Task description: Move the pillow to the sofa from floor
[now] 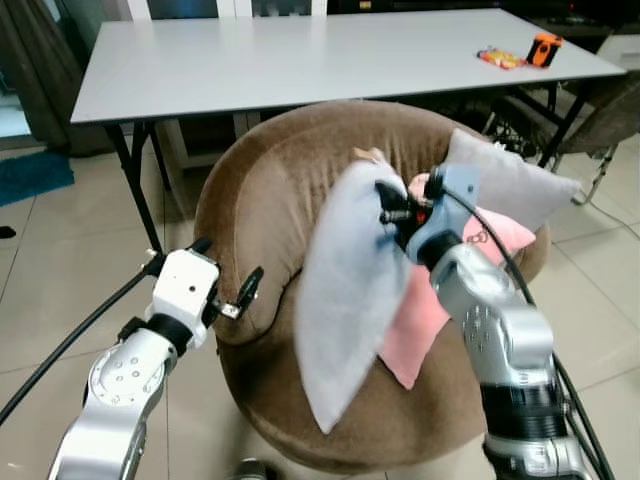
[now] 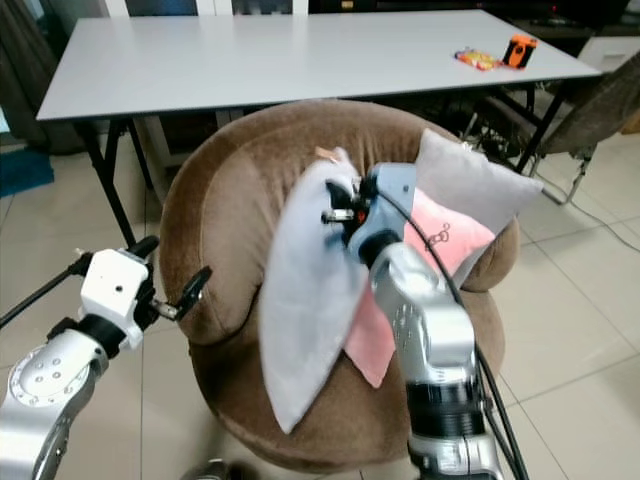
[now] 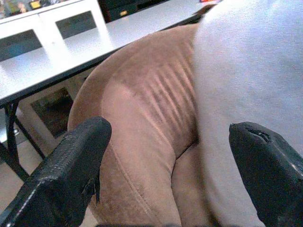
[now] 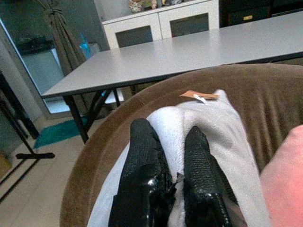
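Tiled floor (image 1: 40, 260), grey table (image 1: 300, 60) upper frame. Right hand (image 1: 392, 208) pinched white pillow (image 1: 345, 300) hanging mid-frame over brown sofa (image 1: 270, 170). Left hand (image 1: 225, 290) wide, empty. Placing step; next: lower onto seat, release.

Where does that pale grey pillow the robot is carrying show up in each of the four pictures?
Left eye view: grey pillow, centre, hanging over the brown sofa.
Right eye view: centre-left.
Left wrist view: right side.
Right wrist view: lower centre, pinched by the right gripper.
Shared landmark: the grey table.
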Available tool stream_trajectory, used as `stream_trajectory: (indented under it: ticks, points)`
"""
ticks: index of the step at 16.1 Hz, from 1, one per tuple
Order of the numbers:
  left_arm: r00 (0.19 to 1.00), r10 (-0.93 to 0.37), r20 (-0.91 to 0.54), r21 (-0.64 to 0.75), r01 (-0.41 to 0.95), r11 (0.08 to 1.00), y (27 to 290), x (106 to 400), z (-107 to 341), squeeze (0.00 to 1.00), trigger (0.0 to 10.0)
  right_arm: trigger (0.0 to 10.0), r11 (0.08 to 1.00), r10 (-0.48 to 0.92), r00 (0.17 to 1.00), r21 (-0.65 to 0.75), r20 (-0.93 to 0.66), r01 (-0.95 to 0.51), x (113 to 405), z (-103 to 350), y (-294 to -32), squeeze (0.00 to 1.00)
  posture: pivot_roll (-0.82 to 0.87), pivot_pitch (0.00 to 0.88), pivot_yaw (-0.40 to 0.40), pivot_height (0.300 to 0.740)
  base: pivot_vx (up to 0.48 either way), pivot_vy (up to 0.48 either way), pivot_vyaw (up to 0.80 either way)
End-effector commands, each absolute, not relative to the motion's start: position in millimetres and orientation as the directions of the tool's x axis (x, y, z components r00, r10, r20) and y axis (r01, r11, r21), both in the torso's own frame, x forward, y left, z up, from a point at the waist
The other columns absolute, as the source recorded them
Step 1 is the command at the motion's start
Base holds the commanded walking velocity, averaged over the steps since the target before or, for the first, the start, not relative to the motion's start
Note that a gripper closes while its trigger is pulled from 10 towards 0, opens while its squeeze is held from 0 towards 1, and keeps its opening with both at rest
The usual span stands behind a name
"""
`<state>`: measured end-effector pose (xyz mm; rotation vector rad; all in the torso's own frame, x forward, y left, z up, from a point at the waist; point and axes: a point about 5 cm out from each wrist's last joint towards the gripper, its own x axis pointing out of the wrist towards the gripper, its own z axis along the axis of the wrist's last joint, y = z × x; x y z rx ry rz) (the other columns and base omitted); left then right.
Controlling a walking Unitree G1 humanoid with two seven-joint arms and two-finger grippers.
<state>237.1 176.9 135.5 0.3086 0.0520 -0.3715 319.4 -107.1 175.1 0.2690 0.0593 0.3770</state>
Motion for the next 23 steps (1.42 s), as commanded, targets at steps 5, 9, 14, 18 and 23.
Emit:
stream_trajectory:
  ticks: [5,9,14,18,23]
  points:
    - [0.852,-0.497,-0.165,0.277,0.524,0.806,171.0,233.2,139.9,0.0,10.0,10.0,0.85,0.437,0.895,0.286,0.091,-0.443,359.0,191.9,-94.3,0.0,0.05,0.0,-0.012,0.74,0.0,0.0,0.0]
    - [0.773,-0.59,-0.232,0.243,0.634,0.734,167.6,231.9,138.2,0.0,10.0,10.0,0.901,0.401,0.902,0.248,-0.157,-0.357,374.1,123.3,-101.5,0.0,0.05,0.0,0.012,0.74,0.0,0.0,0.0]
    - [0.745,-0.619,-0.249,0.235,0.666,0.708,161.9,232.5,139.0,0.0,10.0,10.0,0.986,0.077,0.87,0.168,-0.487,0.006,342.5,43.5,-156.4,1.0,0.09,0.0,-0.002,0.74,0.0,0.0,0.0]
    - [0.737,-0.629,-0.249,0.211,0.675,0.707,156.8,235.4,133.0,0.0,10.0,10.0,0.938,0.238,0.925,0.318,-0.297,-0.139,357.6,72.5,-167.1,1.0,0.04,0.0,0.01,0.74,0.0,0.0,0.0]
    - [0.852,-0.49,-0.184,0.208,0.521,0.828,165.2,241.8,129.8,0.0,10.0,10.0,0.945,0.129,0.966,0.323,-0.225,-0.051,356.1,82.5,-204.5,0.0,-0.01,0.0,0.002,0.74,0.0,0.0,0.0]
